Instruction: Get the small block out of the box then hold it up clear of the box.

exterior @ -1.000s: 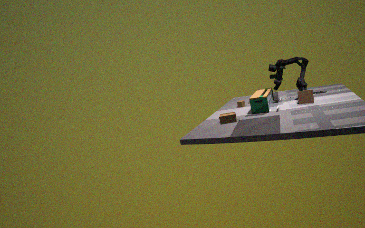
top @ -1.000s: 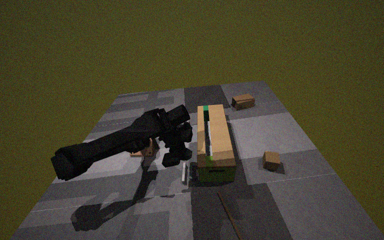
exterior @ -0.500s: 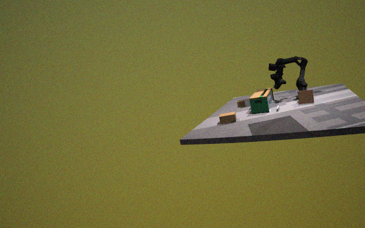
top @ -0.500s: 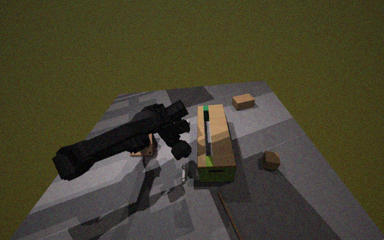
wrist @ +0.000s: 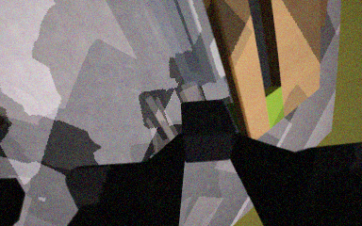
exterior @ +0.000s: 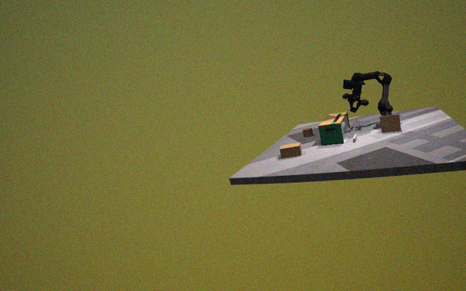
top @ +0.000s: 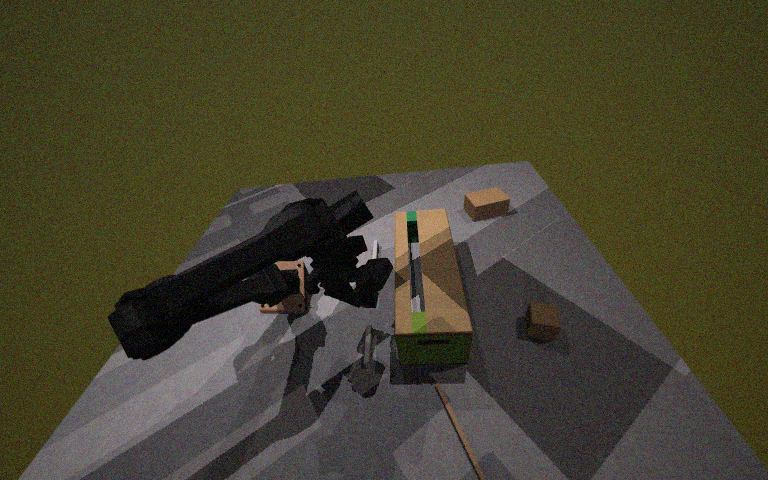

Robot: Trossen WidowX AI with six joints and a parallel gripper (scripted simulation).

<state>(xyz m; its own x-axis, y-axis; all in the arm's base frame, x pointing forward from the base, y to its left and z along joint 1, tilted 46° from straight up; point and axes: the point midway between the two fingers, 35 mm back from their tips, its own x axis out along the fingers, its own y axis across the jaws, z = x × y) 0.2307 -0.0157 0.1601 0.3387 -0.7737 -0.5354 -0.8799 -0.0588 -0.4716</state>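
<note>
grey table [top: 566, 396], arm [top: 226, 283] raised beside box [top: 433, 283], jaws empty

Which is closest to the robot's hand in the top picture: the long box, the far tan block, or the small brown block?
From the hand, holding nothing:
1. Long box, right beside it.
2. Far tan block, behind the box.
3. Small brown block, beyond the box's other side.

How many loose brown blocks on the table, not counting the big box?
3: one brown block beyond the box's far end, one on the box's side away from the arm, one by the arm's base. The arm may hide others.
</note>
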